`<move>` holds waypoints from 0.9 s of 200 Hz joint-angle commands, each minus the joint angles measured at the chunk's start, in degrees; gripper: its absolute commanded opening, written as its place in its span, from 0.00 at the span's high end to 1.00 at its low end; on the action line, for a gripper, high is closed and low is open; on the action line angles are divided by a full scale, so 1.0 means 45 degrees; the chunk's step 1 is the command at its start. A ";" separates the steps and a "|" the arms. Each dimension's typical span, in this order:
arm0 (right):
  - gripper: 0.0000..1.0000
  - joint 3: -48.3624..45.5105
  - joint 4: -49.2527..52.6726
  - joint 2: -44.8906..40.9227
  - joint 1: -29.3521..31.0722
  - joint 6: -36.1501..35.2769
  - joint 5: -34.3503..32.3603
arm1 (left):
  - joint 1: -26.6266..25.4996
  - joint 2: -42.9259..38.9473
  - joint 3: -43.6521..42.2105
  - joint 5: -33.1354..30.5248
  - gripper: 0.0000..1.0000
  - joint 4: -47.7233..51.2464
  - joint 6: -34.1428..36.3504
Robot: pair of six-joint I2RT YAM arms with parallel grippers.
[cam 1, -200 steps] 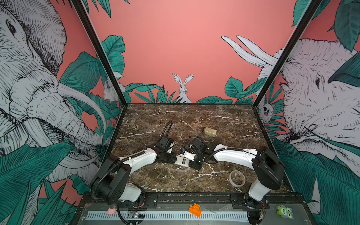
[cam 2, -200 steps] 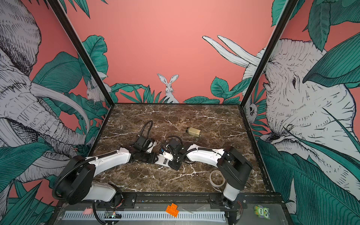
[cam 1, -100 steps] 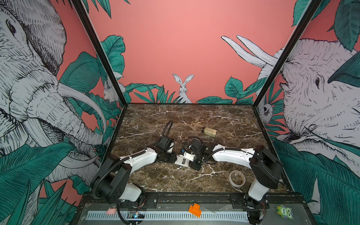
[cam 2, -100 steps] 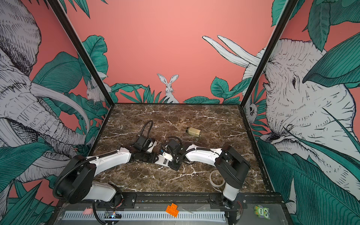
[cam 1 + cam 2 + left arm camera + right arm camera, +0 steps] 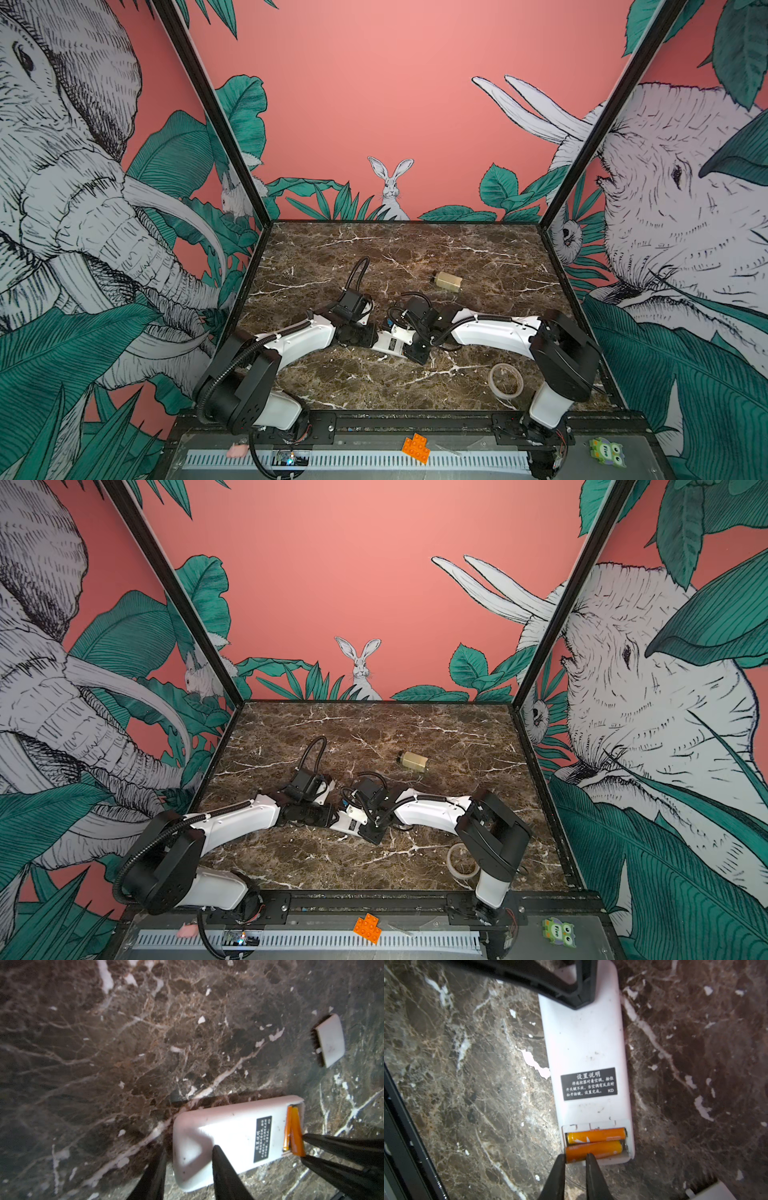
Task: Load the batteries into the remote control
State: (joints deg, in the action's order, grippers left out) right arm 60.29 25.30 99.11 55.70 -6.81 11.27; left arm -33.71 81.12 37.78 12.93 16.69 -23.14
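Right claw [image 5: 575,1157] pinches the near battery [image 5: 593,1150] – half-seated in the remote control [image 5: 585,1047] – tips narrowly spread

White remote control [image 5: 584,1047] lies label-up on the marble; two orange batteries [image 5: 596,1142] sit side by side in its open compartment.

The white oblong remote control [image 5: 586,1047] lies back-up mid-worktop [image 5: 415,257], two orange cylindrical batteries [image 5: 595,1142] side by side in its open end. From the remote, the beige rectangular block [image 5: 448,282] lies behind-right, the clear tape ring [image 5: 505,380] front-right, well apart.
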 commanded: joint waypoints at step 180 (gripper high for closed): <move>0.90 0.0331 0.0942 0.0717 0.0044 -0.0091 -0.1554 | -0.0066 0.0120 -0.0251 -0.0060 0.63 0.0013 -0.0092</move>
State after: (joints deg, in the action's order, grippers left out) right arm 60.90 29.17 101.45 56.10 -7.09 5.72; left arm -33.71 81.47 37.67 13.13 15.70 -23.16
